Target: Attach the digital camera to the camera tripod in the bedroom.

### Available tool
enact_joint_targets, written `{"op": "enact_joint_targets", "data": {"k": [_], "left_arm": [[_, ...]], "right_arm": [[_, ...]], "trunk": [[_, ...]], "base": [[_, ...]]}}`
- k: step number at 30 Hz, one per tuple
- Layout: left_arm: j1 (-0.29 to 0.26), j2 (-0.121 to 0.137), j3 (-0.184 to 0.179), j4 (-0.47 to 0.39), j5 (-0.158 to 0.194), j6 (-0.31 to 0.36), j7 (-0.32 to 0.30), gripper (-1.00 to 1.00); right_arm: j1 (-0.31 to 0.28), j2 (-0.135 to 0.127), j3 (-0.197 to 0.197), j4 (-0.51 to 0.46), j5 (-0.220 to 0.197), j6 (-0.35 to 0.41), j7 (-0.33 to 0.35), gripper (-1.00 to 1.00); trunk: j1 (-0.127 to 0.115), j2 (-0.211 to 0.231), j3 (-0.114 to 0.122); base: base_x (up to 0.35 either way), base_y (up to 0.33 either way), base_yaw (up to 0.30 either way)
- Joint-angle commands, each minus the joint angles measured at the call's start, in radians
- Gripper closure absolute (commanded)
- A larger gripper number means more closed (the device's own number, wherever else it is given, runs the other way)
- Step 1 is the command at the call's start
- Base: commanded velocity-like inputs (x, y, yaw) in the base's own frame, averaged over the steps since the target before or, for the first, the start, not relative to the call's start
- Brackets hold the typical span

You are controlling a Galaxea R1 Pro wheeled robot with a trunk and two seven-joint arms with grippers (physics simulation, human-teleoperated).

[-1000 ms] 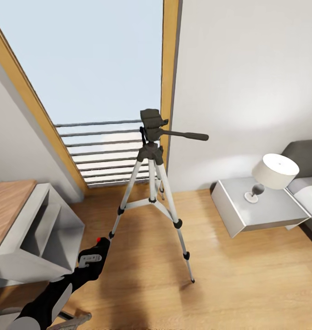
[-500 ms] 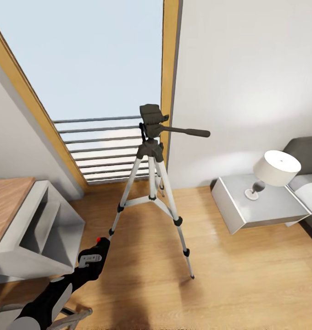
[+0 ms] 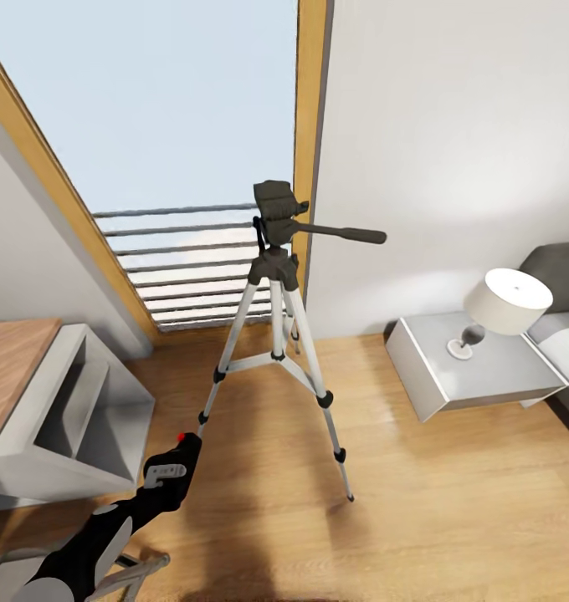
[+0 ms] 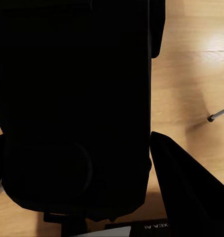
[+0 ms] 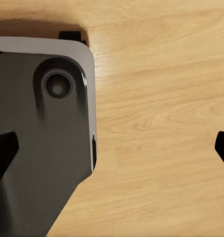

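Bedroom floor (image 3: 452, 502) of light wood stretched across the head view, with a camera tripod (image 3: 276, 334) standing upright on it near the middle, its three silver legs splayed and its black feet on the boards. The tripod's black head sat at the top, bare, with a long black pan handle (image 3: 343, 233) pointing toward the right of the view. Behind it rose a tall wood-framed window (image 3: 310, 150) with a grey railing (image 3: 176, 259) across pale sky. To the right stood a grey nightstand (image 3: 477, 376) carrying a white lamp (image 3: 506, 309), with the edge of a grey bed (image 3: 565, 318) beyond. At the left was a wood tabletop (image 3: 4, 368) over a grey shelf unit (image 3: 75, 426). Low at the left, the black left arm reached forward, and its left claw (image 3: 171, 472) was pinching the digital camera (image 3: 181, 451), a small black box with a red button on top, held above the floor just beside the tripod's near left leg and well below the tripod head. In the left wrist view the camera's dark body (image 4: 77, 98) blocked most of the frame, with a black finger (image 4: 186, 187) alongside. In the right wrist view the right claw (image 5: 114, 145) was spread wide over bare wood floor beside a grey part of the robot (image 5: 43, 123).
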Motion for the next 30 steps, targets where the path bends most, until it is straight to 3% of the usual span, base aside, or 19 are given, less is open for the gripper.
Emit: {"op": "enact_joint_targets", "data": {"k": [1, 9, 14, 19, 30], "left_arm": [[0.0, 0.001, -0.007, -0.002, 0.008, 0.007, -0.001, 1.0], [0.0, 0.001, -0.027, -0.002, 0.004, 0.008, -0.009, 1.0], [0.0, 0.002, -0.032, -0.002, 0.004, 0.008, -0.032, 1.0], [0.0, 0.002, -0.034, -0.002, 0.004, 0.007, -0.095, 1.0], [0.0, 0.002, -0.035, -0.002, 0.004, 0.007, -0.119, 1.0]], "right_arm": [[-0.001, 0.0, -0.002, 0.003, 0.002, -0.006, -0.002, -1.0], [-0.001, 0.0, -0.002, 0.003, 0.002, -0.006, -0.002, -1.0], [-0.001, 0.0, -0.002, 0.003, 0.002, -0.006, -0.002, -1.0], [-0.001, 0.0, -0.002, 0.003, 0.002, -0.006, -0.003, -1.0], [-0.001, 0.0, -0.002, 0.003, 0.002, -0.006, -0.002, -1.0]], "trunk": [[0.0, -0.002, -0.003], [0.0, -0.002, -0.016], [0.0, -0.002, -0.024], [0.0, -0.002, -0.032], [0.0, -0.002, -0.05]], "base": [[0.0, 0.0, 0.0], [0.0, 0.0, 0.0], [0.0, 0.0, 0.0], [0.0, 0.0, 0.0], [0.0, 0.0, 0.0]]}}
